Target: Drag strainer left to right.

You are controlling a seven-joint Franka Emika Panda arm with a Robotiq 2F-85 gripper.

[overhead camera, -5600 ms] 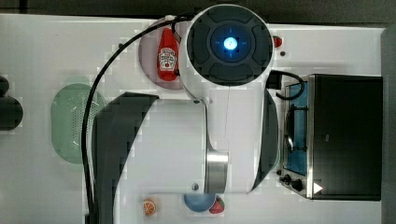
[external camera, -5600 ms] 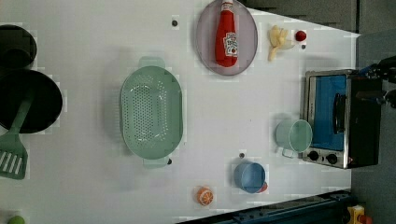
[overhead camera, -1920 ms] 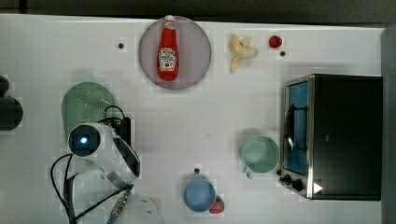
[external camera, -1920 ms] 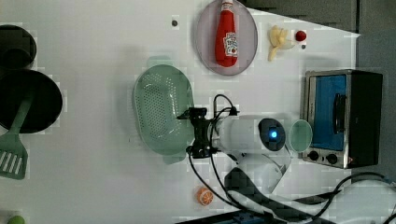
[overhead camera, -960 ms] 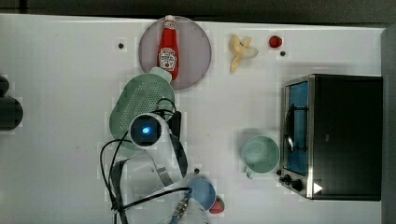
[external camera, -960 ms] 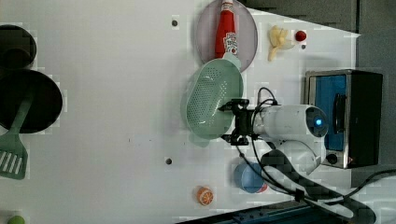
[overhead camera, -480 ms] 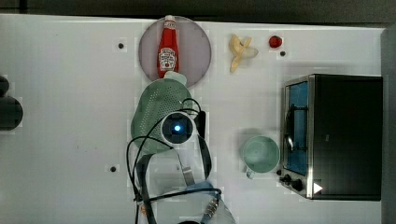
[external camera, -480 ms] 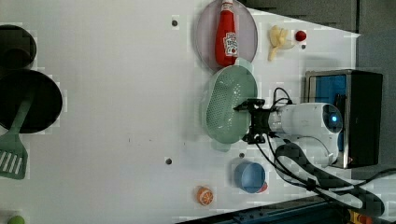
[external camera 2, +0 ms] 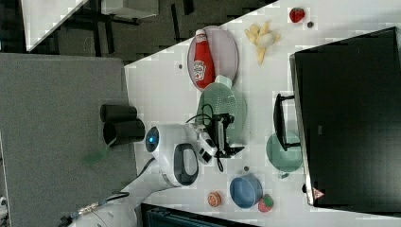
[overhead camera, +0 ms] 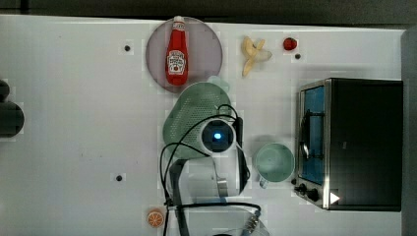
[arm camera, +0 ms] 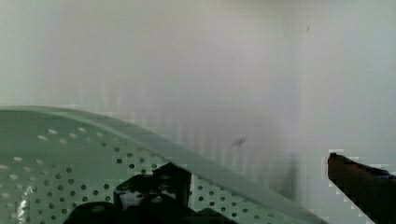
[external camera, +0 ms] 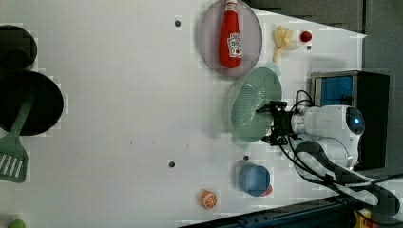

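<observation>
the arm is reaching low across the bench (overhead camera: 74, 123), its claw (external camera: 269, 124) open at the strainer's rim. the strainer is sitting mid-bench, touching the plate (overhead camera: 206, 44), near the mug (overhead camera: 274, 162).

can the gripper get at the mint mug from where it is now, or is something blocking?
Probably yes. In the top view the mug stands just right of the gripper, which sits at the strainer rim, with bare table between. The toaster oven crowds the mug's far side, so approach from above or the strainer side.
</observation>
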